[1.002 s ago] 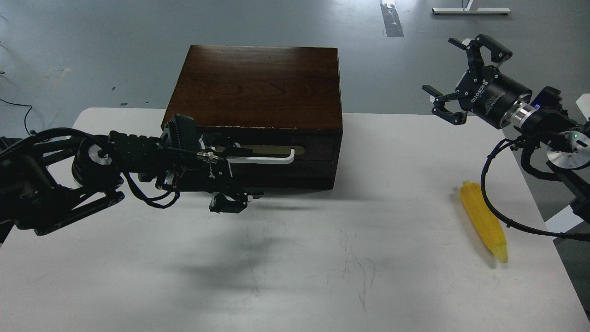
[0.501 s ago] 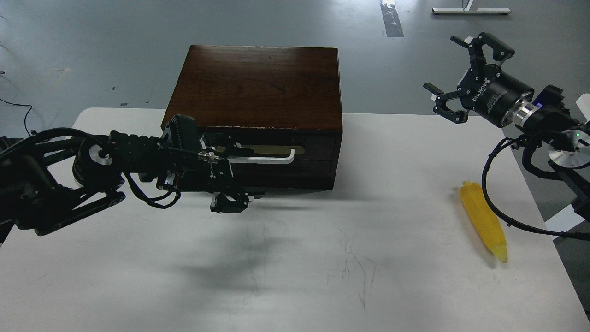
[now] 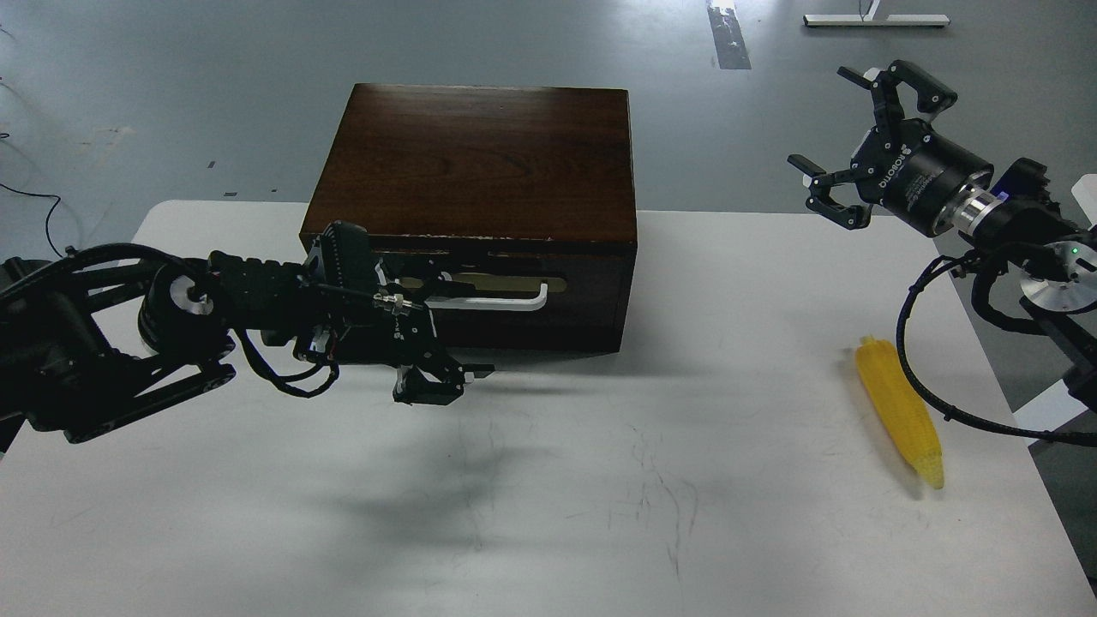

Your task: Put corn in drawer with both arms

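The corn (image 3: 900, 411), a yellow tapered cob, lies on the white table (image 3: 600, 514) near its right edge, tip pointing toward me. The dark brown wooden box (image 3: 480, 154) stands at the back middle. Its drawer (image 3: 583, 283) looks closed, with a white bar handle (image 3: 506, 300) on a brass plate. My left gripper (image 3: 439, 332) is open at the handle's left end, one finger above the bar and the others below it. My right gripper (image 3: 824, 146) is open and empty, raised in the air above the table's back right, well behind the corn.
The table's right edge runs just past the corn, with my right arm's black cable (image 3: 917, 377) looping beside it. The grey floor (image 3: 171, 86) lies behind the table. My left arm (image 3: 171, 317) stretches across the left part of the table.
My left gripper has shifted slightly down and to the right at the handle. My right gripper has held still. The corn has not moved.
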You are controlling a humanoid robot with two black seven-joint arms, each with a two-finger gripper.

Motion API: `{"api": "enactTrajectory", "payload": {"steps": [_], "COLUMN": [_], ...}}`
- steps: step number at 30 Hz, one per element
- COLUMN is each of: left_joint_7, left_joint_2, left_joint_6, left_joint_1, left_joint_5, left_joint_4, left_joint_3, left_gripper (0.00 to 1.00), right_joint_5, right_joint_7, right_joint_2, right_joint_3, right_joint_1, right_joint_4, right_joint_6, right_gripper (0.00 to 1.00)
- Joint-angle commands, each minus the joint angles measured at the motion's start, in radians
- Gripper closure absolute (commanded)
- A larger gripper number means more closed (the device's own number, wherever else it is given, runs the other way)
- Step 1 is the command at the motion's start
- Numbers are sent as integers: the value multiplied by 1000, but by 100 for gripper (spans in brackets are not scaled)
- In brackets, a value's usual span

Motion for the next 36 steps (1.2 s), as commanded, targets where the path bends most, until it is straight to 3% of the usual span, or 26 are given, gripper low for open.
{"api": "enactTrajectory", "payload": {"steps": [1, 29, 36], "left_joint_7": [-1, -1, -1], "left_joint_2": [0, 127, 144], "left_joint_6": [1, -1, -1], "left_joint_1": [0, 32, 46], "left_joint_5": [0, 0, 0], "left_joint_4": [-5, -227, -235], "left_joint_3": [0, 3, 3], "left_gripper": [2, 2, 2], "right_joint_5": [0, 0, 0], "right_joint_7": [0, 0, 0], "right_joint_2": [0, 1, 9], "right_joint_3": [0, -6, -11], "right_joint_1": [0, 0, 0], "right_joint_4": [0, -5, -8], "right_joint_6": [0, 0, 0], "right_gripper": [0, 0, 0]}}
